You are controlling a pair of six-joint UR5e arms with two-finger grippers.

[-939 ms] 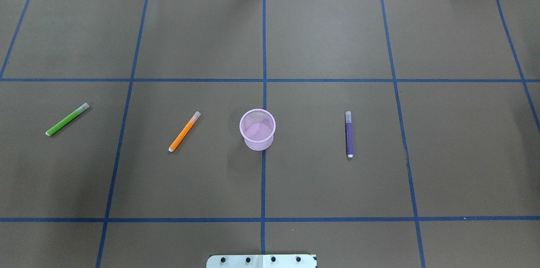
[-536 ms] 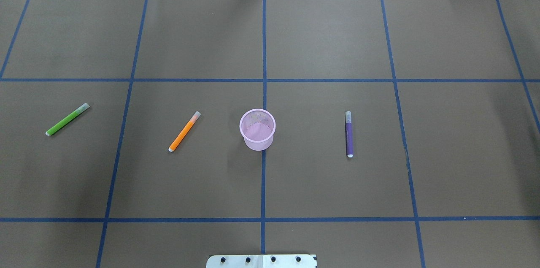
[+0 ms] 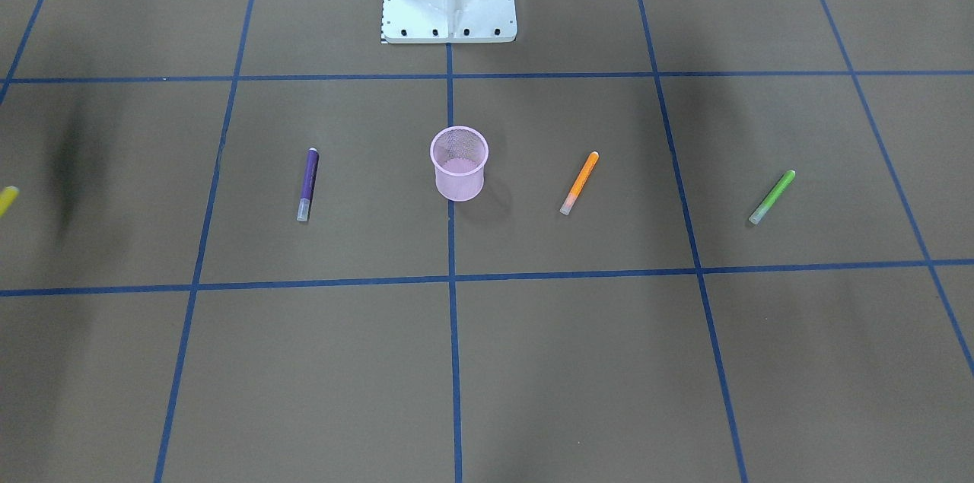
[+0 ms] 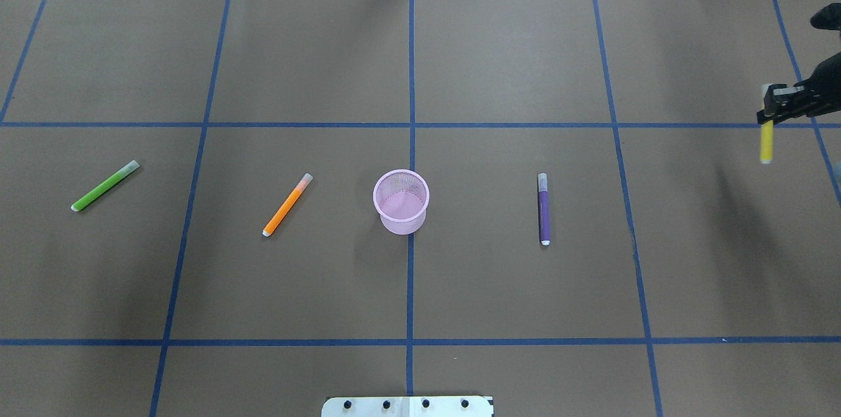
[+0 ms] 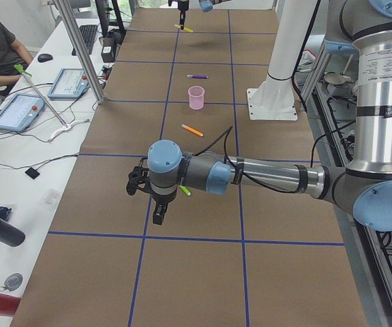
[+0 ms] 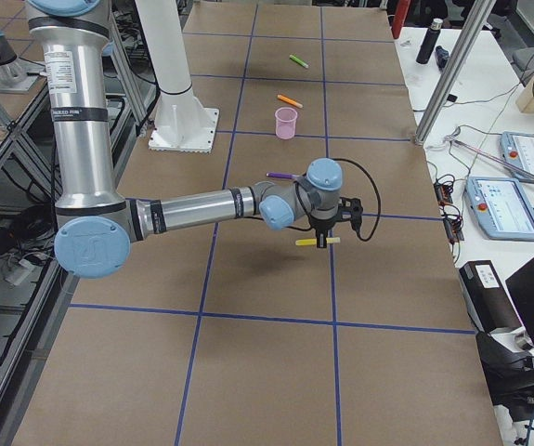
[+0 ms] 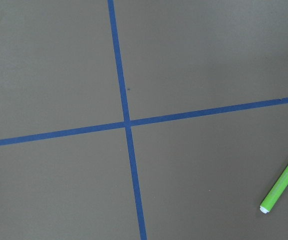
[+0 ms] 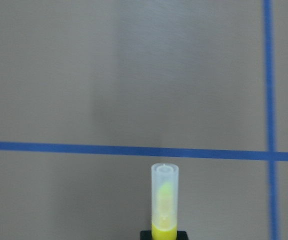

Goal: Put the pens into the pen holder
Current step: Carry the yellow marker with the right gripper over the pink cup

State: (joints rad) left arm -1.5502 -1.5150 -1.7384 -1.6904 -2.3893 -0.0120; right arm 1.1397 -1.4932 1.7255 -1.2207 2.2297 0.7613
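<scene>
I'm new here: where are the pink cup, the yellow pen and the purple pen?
pink cup (image 4: 402,226), overhead view, lower outer wall.
yellow pen (image 4: 766,144), overhead view, yellow barrel.
purple pen (image 4: 544,217), overhead view, mid barrel.

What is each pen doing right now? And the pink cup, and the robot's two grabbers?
yellow pen: held by the right gripper, lifted off the table, cap on.
right gripper: shut on the yellow pen.
green pen: lying flat, cap on.
orange pen: lying flat, cap on.
purple pen: lying flat, cap on.
pen holder: standing upright, empty.
left gripper: hanging above the table; open or shut, cannot tell.
</scene>
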